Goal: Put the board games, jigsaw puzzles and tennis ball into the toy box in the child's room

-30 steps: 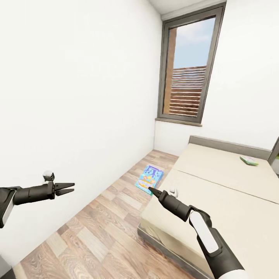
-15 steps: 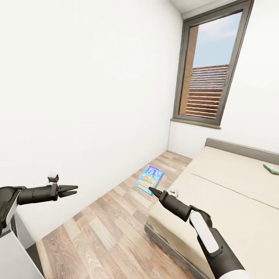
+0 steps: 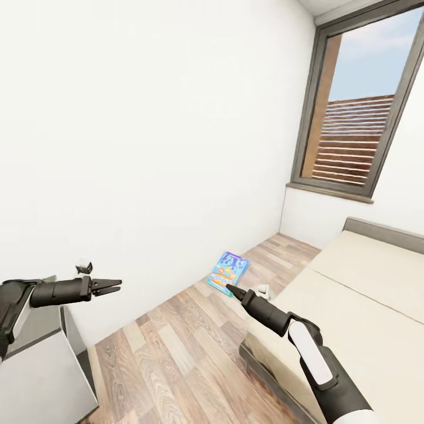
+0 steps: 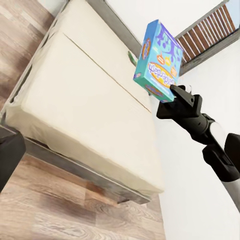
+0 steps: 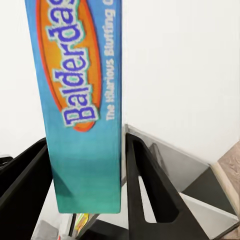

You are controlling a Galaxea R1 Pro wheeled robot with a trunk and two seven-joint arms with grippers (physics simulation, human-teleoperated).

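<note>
My right gripper [image 3: 237, 291] is shut on a blue board game box [image 3: 228, 272] with an orange label, holding it upright in the air above the wooden floor, beside the bed's corner. The left wrist view shows the same box [image 4: 159, 60] gripped from below by the right gripper [image 4: 175, 92]. In the right wrist view the box [image 5: 80, 100] sits between the two black fingers [image 5: 145, 190]. My left gripper [image 3: 112, 285] hangs out to the left with its fingers slightly apart, holding nothing. A small green item [image 4: 131, 58] lies on the far part of the bed.
The beige bed [image 3: 365, 294] fills the right side, under a tall window [image 3: 365, 118]. A grey cabinet [image 3: 47, 359] stands at the lower left against the white wall. A strip of wooden floor [image 3: 176, 341] runs between the wall and the bed. A grey compartmented unit [image 5: 200, 200] lies beyond the box.
The whole view has swung left: bed and window slid right, the green item left the head view, and the grey cabinet came in at lower left. Both arms keep their pose.
</note>
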